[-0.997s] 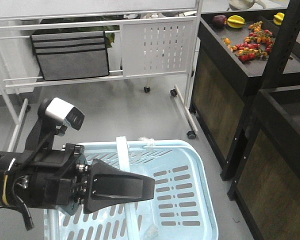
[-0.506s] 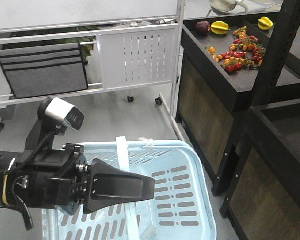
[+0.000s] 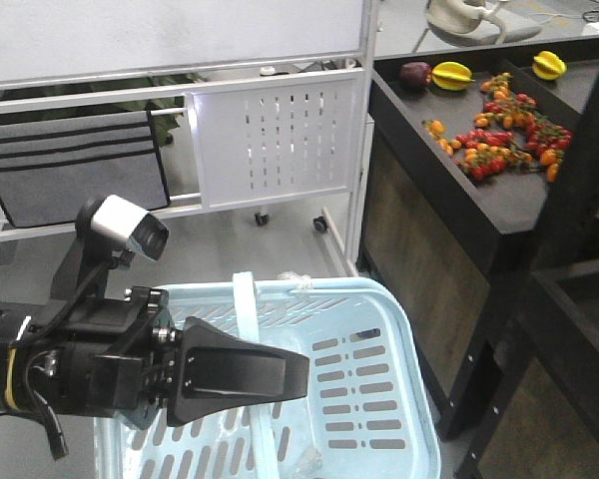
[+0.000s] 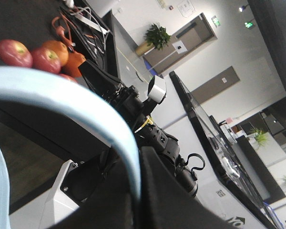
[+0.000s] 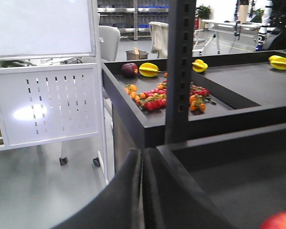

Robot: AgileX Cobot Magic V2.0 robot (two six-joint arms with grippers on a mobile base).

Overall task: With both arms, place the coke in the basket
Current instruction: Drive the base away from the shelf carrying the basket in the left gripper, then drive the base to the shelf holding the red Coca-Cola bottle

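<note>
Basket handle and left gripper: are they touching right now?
Touching. The left wrist view shows the pale blue basket handle curving down and ending pinched between the two black fingers of the left gripper, with no gap visible.

Your left arm [image 3: 70, 369] level, reaching rightward, left gripper [image 3: 301, 371] closed on the basket handle [image 3: 244, 304], your right arm [image 4: 167, 143] extended beyond it, right gripper [image 5: 142, 155] fingers [image 5: 121, 195] pressed together.

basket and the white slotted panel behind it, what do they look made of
Basket: looks like moulded plastic, pale blue, smooth with a soft sheen; rounded corners and slots formed in the walls.
White panel: probably painted sheet metal, thin and flat, with rows of punched slots.
</note>
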